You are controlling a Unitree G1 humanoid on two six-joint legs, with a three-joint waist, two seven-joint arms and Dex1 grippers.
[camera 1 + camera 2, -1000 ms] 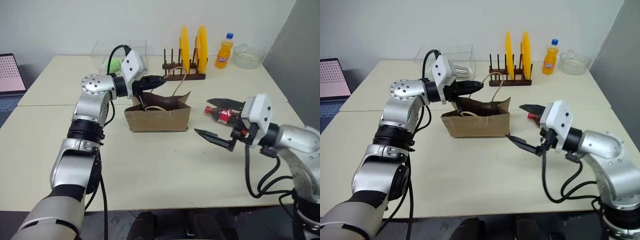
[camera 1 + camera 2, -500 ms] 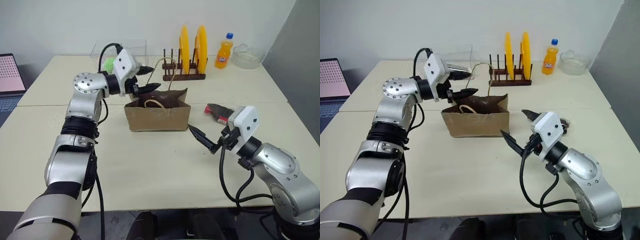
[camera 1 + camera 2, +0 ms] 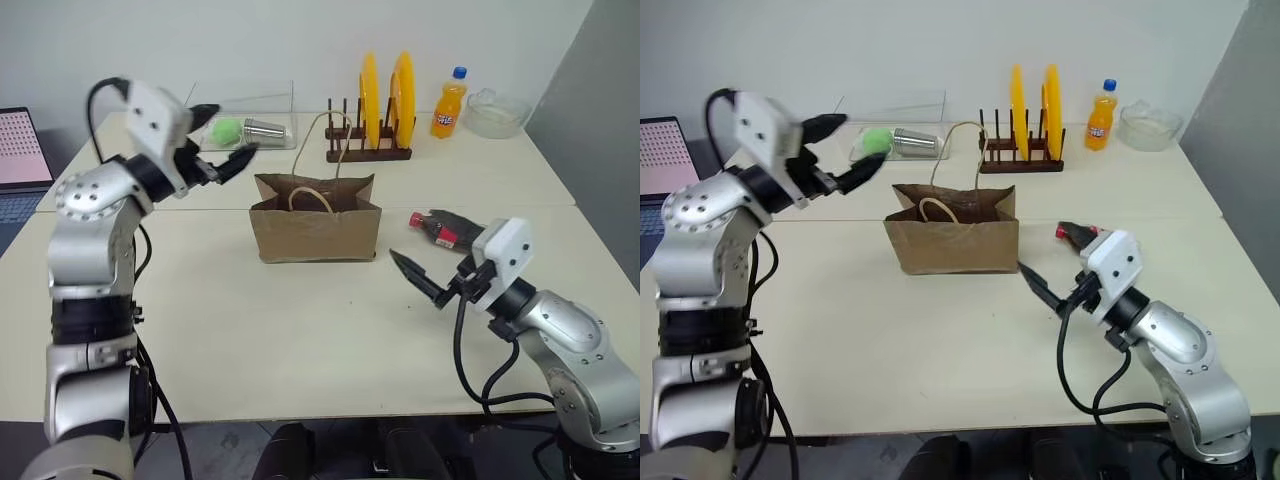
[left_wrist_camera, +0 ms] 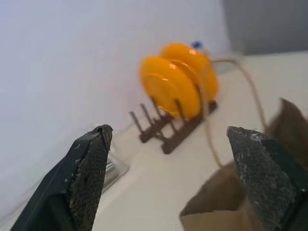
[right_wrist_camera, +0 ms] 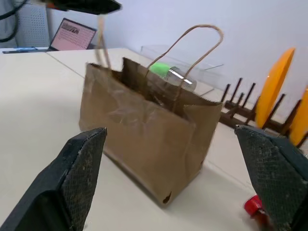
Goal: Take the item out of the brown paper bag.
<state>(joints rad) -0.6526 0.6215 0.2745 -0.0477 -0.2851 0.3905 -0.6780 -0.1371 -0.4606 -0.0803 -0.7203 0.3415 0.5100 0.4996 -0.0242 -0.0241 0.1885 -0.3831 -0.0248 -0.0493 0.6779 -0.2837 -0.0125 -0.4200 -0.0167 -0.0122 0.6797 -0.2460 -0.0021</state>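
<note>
One item point(image 3: 440, 228) lies on the table point(image 3: 300, 320), right of the one brown paper bag point(image 3: 315, 230). Left gripper point(image 3: 222, 140), pinched at the bag's rim earlier, has lifted away leftward, fingers spread, empty. Right gripper point(image 3: 425, 280) wide open, empty. Two yellow plates point(image 3: 385, 95) racked.

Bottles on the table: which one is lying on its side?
The small dark bottle with the red cap, right of the paper bag; the orange soda bottle stands upright.

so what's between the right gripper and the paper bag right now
Nothing: bare tabletop separates the open right gripper from the brown paper bag in the left eye view. The small cola bottle lies on the table behind the gripper, off that line.
</note>
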